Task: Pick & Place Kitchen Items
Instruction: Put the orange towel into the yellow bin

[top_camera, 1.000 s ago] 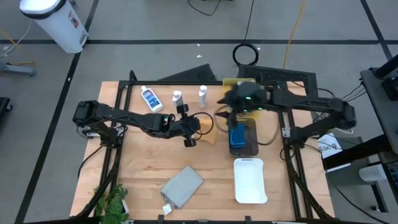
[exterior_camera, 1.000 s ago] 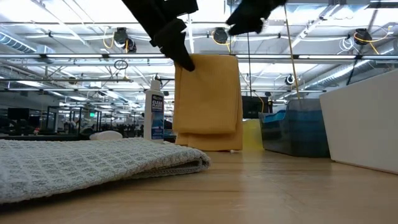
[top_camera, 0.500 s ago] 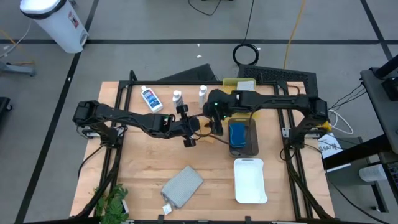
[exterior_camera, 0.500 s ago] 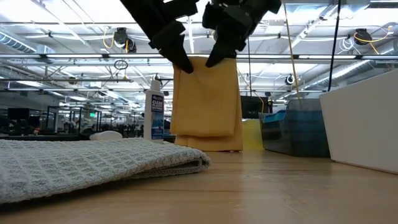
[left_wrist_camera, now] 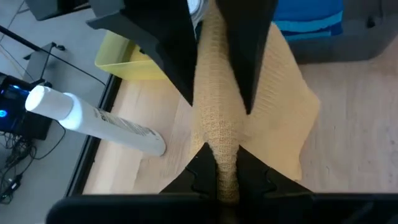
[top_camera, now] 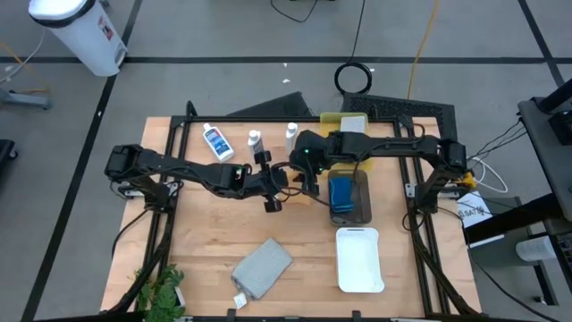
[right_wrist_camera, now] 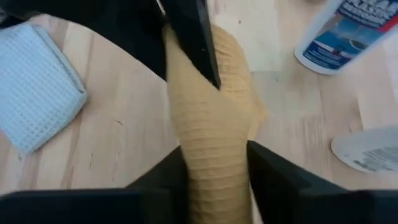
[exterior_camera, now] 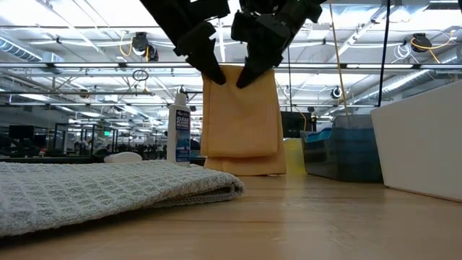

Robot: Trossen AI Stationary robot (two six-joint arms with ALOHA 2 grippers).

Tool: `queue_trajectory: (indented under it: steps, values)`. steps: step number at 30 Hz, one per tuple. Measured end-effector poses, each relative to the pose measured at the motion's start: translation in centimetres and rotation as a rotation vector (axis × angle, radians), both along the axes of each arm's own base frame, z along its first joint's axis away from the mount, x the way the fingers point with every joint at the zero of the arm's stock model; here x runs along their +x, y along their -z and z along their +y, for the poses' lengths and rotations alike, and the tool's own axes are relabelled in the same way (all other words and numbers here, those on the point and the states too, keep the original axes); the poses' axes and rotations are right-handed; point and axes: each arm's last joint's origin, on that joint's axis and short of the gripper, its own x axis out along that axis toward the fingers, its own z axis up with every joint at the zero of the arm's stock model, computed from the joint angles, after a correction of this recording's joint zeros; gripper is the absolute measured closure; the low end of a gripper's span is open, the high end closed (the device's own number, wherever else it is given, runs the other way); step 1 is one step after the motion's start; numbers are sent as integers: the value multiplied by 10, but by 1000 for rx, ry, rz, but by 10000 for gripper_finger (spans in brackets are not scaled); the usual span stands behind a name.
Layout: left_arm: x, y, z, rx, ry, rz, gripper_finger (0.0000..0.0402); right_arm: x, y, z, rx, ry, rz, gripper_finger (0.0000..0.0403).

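An orange folded towel [exterior_camera: 242, 119] hangs upright between my two grippers near the table's middle. My left gripper [top_camera: 286, 182] is shut on its top edge and shows in the low view [exterior_camera: 211, 71]. My right gripper [top_camera: 309, 175] has come at the same top edge beside it [exterior_camera: 245, 72] and is closing on it. A grey folded towel [top_camera: 262, 266] lies flat near the front edge. Three white bottles [top_camera: 255, 140] are at the far left; one lies on its side. Blue sponges [top_camera: 340, 192] lie in the dark grey tray [top_camera: 362, 210]. My left gripper pinches the towel's bunched top fold [left_wrist_camera: 217, 155] between its two fingers from above, slanting in from the table's left. The towel hangs below the fingers; whether its lower edge [exterior_camera: 245, 170] touches the table I cannot tell. My right gripper has the same bunched top fold [right_wrist_camera: 214, 155] between its two fingers, right beside my left gripper's fingers. It comes from above, slanting in from the table's right. Several layers of towel fill the gap between the fingers.
A white tray [top_camera: 359, 259] lies at the front right and a yellow tray [top_camera: 332, 119] at the far edge. A potted plant [top_camera: 161, 291] stands at the front left corner. Bare wood shows between the grey towel and the arms.
My right gripper has swung from over the dark grey tray toward the table's left, then come down onto the towel's top edge beside my left gripper. The towel has stayed hanging in my left gripper; its top right corner has been drawn in a little.
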Motion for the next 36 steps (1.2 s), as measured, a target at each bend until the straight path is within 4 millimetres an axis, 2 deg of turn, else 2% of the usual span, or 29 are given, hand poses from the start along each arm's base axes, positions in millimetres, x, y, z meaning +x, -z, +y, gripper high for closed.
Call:
queue_trajectory:
  steps: [6, 12, 20, 24, 30, 36]
  values:
    - [1, -1, -1, -29, -13, -22, 345, -1, 1, 1, -12, -77, 5, 390]
    - [-7, -18, -7, -58, 31, -66, 331, -20, -13, 4, -26, -107, 47, 396]
    - [-38, -66, -2, -114, 65, -220, 331, -56, -55, 11, -59, -113, -28, 400]
    - [-52, -80, 2, -129, 39, -260, 330, -82, -80, 10, -151, -96, -78, 401]
    - [-54, -85, 2, -112, 57, -284, 330, -122, -107, -5, -308, -45, -120, 401]
    - [-55, -85, 2, -111, 56, -279, 330, -147, -112, -42, -397, 43, -94, 402]
